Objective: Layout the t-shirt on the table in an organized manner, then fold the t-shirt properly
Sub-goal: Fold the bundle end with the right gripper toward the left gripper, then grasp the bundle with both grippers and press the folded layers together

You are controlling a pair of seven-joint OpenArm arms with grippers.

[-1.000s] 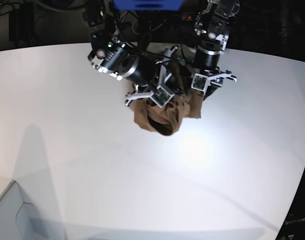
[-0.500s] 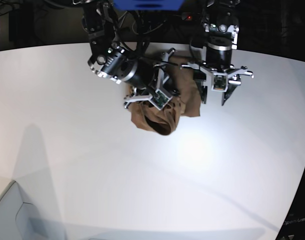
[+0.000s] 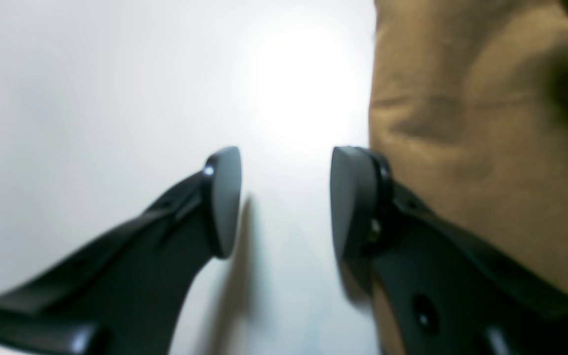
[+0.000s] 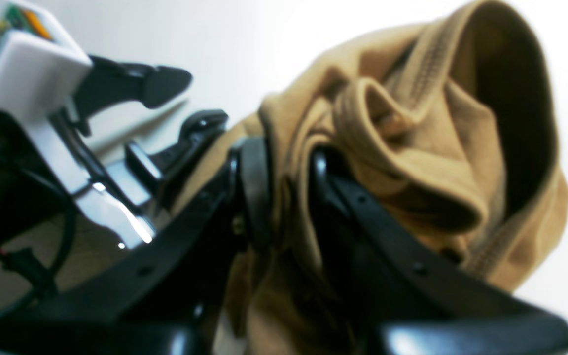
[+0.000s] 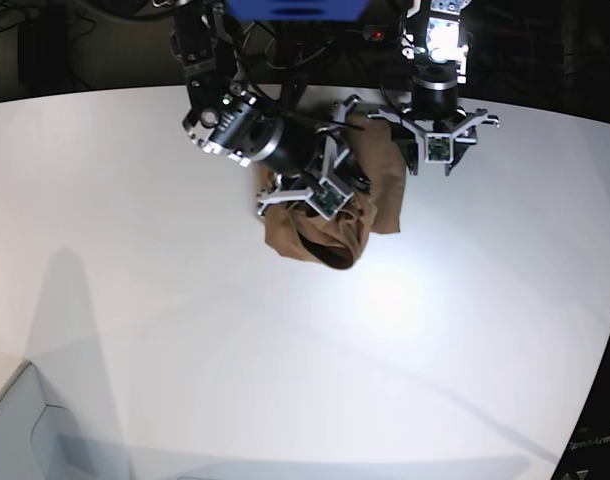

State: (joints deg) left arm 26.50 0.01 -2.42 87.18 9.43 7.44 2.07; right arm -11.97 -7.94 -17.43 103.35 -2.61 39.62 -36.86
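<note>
The brown t-shirt (image 5: 335, 225) lies bunched in a heap near the far edge of the white table (image 5: 185, 300). My right gripper (image 4: 289, 197) is shut on a fold of the t-shirt (image 4: 437, 162), and the cloth hangs crumpled around its fingers; in the base view this gripper (image 5: 330, 205) sits on the heap's top. My left gripper (image 3: 284, 202) is open and empty, low over bare table (image 3: 91, 98), just beside the t-shirt's edge (image 3: 486, 148). In the base view it (image 5: 434, 165) is at the heap's right side. It also shows in the right wrist view (image 4: 180, 106).
The table's curved far edge (image 5: 85, 95) runs just behind both arms, with dark clutter and cables beyond. A bright glare patch (image 5: 390, 300) lies on the table in front of the shirt. A pale box corner (image 5: 15, 420) stands at the bottom left.
My left arm has swung away from the shirt's right edge, first rightward, then back toward the far edge. My right gripper has stayed shut on the heap, which shifted slightly.
</note>
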